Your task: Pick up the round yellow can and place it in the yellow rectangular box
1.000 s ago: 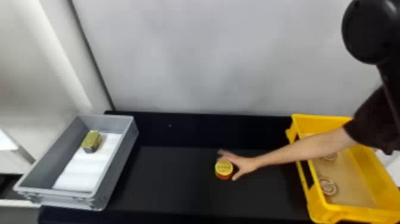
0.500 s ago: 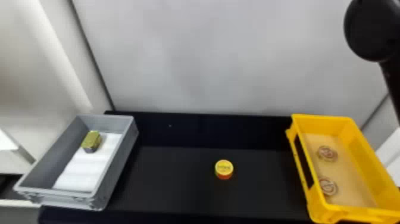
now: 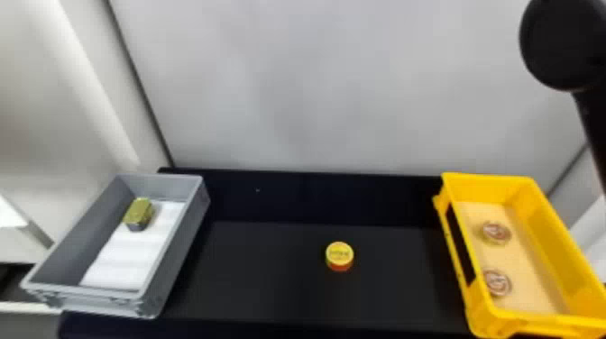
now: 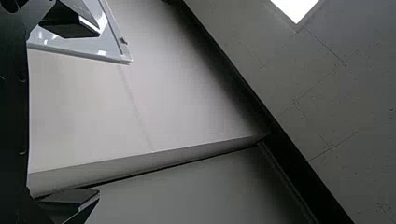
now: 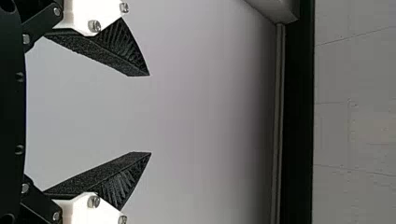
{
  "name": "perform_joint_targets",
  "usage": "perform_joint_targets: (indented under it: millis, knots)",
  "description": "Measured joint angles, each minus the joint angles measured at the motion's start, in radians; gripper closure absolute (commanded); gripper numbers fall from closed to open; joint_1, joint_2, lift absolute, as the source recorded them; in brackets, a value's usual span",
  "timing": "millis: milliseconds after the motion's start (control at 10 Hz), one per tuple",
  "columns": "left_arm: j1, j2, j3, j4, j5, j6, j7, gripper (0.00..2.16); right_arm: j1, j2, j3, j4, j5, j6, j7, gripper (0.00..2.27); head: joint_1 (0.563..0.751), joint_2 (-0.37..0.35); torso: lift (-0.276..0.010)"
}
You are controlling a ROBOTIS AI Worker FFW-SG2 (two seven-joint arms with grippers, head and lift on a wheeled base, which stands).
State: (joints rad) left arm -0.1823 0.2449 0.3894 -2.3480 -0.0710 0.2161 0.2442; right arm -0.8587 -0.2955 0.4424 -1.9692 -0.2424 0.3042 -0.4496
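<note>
Leaves the round yellow can on the black table, left of the yellow rectangular box, now free of the person's hand. Has fingers spread wide on left gripper and right gripper.

Blk table holds gry box, yel can, yel box.

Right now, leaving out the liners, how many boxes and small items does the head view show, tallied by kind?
Yellow rectangular box: 1
Grey box: 1
Round yellow can: 1
Round items inside the yellow rectangular box: 2
Olive-green item inside the grey box: 1
Total: 6
</note>
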Motion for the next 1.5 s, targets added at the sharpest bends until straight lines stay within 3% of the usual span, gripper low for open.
perform_joint_targets:
  millis: [300, 700, 900, 1100, 1500]
  knots:
    - [0.001, -0.032, 0.012, -0.041, 0.056, 0.202, 0.0, 0.05, 0.025, 0.063, -0.085, -0.041, -0.121, 0.276, -0.016, 0.18, 0.694, 0.054, -0.003]
    - [0.054, -0.106, 0.016, -0.044, 0.06, 0.355, -0.018, 0.05, 0.078, 0.127, -0.224, -0.178, -0.202, 0.869, 0.04, 0.17, 0.694, 0.054, -0.003]
    - [0.092, -0.14, 0.013, -0.043, 0.057, 0.423, -0.021, 0.05, 0.133, 0.117, -0.252, -0.213, -0.216, 1.009, 0.09, 0.16, 0.694, 0.054, -0.003]
    - [0.116, -0.166, 0.001, -0.043, 0.06, 0.504, -0.022, 0.05, 0.218, 0.088, -0.288, -0.224, -0.298, 1.132, 0.096, 0.16, 0.694, 0.054, -0.003]
    - [0.137, -0.196, -0.033, -0.043, 0.053, 0.572, -0.023, 0.05, 0.499, 0.085, -0.376, -0.185, -0.423, 1.169, 0.09, 0.16, 0.694, 0.054, -0.003]
